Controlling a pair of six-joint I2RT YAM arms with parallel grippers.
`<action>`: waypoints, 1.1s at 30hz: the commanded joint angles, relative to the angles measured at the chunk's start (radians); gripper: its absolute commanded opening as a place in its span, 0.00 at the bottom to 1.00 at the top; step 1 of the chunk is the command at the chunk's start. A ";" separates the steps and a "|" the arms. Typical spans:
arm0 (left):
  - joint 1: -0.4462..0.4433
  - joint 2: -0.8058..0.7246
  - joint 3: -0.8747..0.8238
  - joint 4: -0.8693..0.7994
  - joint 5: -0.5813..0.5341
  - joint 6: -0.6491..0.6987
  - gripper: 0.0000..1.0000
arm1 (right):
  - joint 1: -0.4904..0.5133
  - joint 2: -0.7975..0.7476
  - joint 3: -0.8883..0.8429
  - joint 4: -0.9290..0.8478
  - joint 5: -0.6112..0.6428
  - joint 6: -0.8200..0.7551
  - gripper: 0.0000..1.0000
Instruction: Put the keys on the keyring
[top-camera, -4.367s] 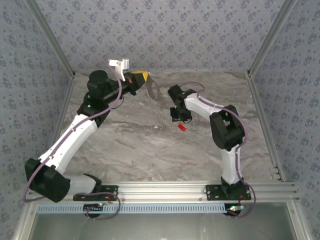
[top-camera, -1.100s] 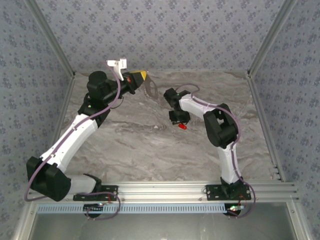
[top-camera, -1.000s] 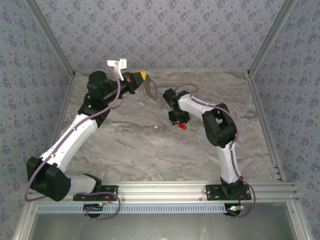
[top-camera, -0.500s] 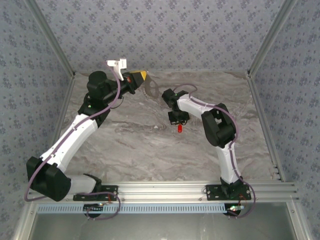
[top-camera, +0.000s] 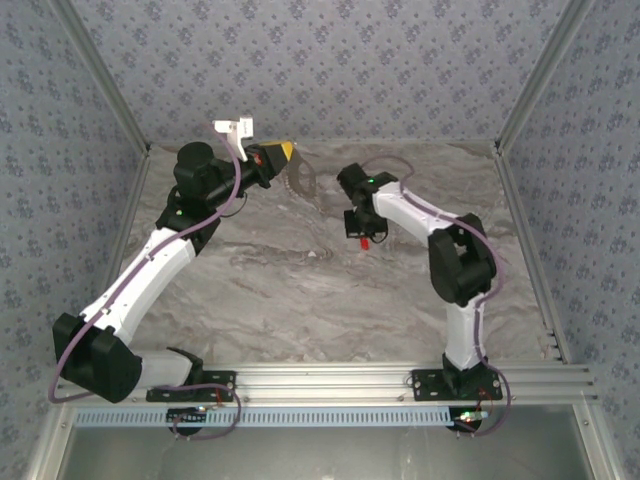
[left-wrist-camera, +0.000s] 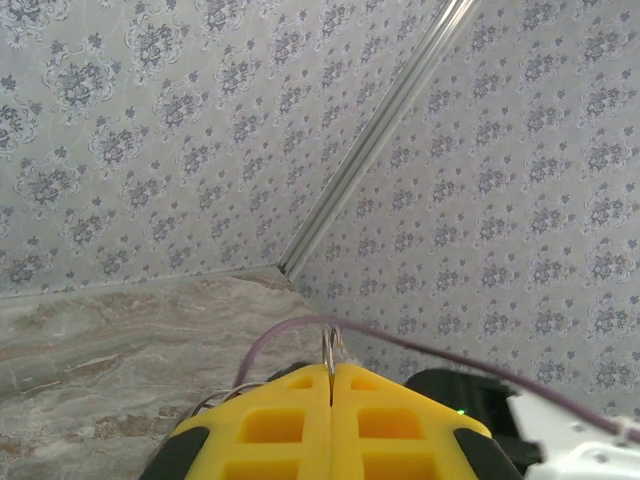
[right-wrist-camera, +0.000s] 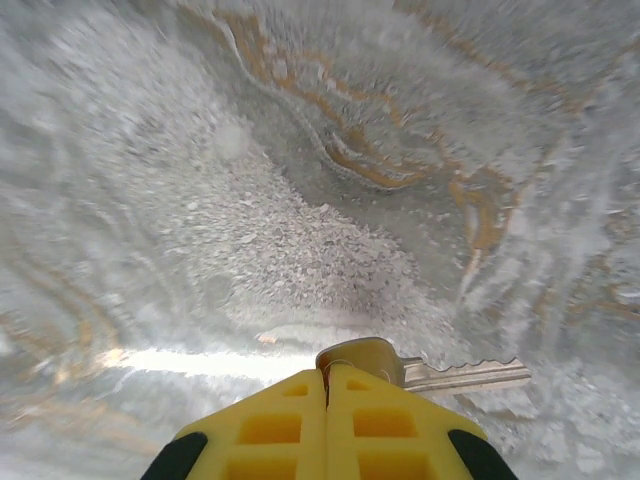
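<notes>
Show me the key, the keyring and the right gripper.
key (right-wrist-camera: 465, 376): right wrist view, on its toothed blade.
keyring (left-wrist-camera: 329, 350): left wrist view, on the thin wire standing above the yellow fingers.
right gripper (right-wrist-camera: 327, 378): right wrist view, at the seam between its fingertips, shut on the key's head.

No legible text anywhere

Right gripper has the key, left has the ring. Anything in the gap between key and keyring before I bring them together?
Nothing visible. From above, the key in the right gripper and the keyring in the left gripper are apart, with just bare marble table under the gap.
</notes>
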 joint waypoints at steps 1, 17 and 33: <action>0.005 -0.020 0.005 0.061 0.018 0.007 0.00 | -0.045 -0.142 -0.047 0.062 -0.110 0.012 0.00; 0.005 0.016 0.039 0.054 0.041 0.008 0.00 | -0.246 -0.440 -0.446 0.640 -0.744 0.087 0.00; 0.005 0.010 0.017 0.063 0.040 -0.001 0.00 | 0.006 -0.196 -0.400 0.139 -0.331 -0.161 0.00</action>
